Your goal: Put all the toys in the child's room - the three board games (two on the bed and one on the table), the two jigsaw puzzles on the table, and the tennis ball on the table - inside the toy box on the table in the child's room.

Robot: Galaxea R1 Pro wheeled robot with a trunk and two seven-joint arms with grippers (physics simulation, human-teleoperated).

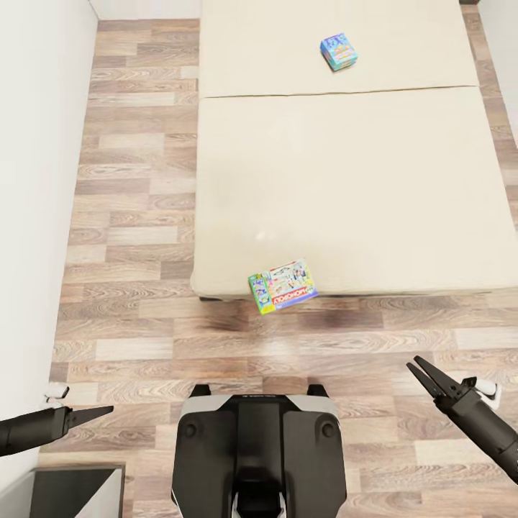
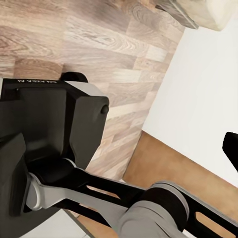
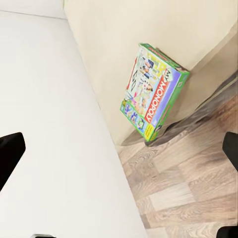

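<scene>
Two board games lie on the beige bed (image 1: 345,187). One blue box (image 1: 338,52) rests far up the mattress. The other, a Monopoly box (image 1: 283,286), sits at the bed's near edge and hangs partly over it; in the right wrist view this board game (image 3: 153,91) is seen against the mattress side. My right gripper (image 1: 416,362) hovers open over the floor, right of that box and nearer to me, holding nothing. Low at the left, close to the wall, my left gripper (image 1: 109,410) is open and empty. The toy box, table, puzzles and ball are out of view.
Wood-plank floor (image 1: 137,216) runs between the bed and the white wall (image 1: 36,180) on the left. A dark cabinet corner (image 1: 72,489) shows at the bottom left. My own base (image 1: 255,446) stands just short of the bed's foot.
</scene>
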